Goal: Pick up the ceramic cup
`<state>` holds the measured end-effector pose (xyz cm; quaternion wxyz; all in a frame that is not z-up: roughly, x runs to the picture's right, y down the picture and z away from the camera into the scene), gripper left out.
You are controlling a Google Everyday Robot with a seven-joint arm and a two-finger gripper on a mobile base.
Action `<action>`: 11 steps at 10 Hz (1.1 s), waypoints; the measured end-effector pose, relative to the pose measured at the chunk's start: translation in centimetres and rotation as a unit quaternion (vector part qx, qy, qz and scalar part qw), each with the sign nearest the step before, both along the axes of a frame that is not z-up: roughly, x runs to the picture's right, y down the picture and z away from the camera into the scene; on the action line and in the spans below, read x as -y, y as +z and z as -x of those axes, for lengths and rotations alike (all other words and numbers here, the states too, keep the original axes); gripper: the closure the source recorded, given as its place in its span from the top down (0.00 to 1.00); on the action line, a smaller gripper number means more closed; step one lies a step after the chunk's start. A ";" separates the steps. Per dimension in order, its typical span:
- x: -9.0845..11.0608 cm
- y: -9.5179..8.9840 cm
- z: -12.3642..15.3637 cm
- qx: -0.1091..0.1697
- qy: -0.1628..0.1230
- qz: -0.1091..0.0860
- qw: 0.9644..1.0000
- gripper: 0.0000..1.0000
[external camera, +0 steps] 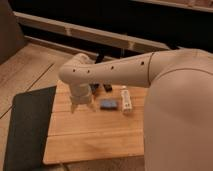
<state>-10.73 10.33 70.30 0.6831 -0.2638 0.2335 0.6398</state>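
My gripper [82, 106] hangs at the end of the cream-white arm [115, 72], pointing down over the left part of the wooden table [95, 135]. The ceramic cup does not show; it is either hidden behind the arm and wrist or out of view. I see nothing held in the gripper.
A small blue flat object [107, 104] lies on the table just right of the gripper. A slim white tube-like bottle [125, 99] lies further right. Dark objects [102, 87] sit behind the wrist. A black mat [25, 130] lies left of the table. My body [175, 120] fills the right.
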 end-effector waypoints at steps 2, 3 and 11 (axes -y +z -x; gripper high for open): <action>0.0 0.0 0.0 0.000 0.000 0.000 1.000 0.65; 0.0 0.0 0.0 0.000 0.000 0.000 1.000 0.65; 6.5 5.3 -1.3 -0.020 -0.062 -0.074 0.995 0.65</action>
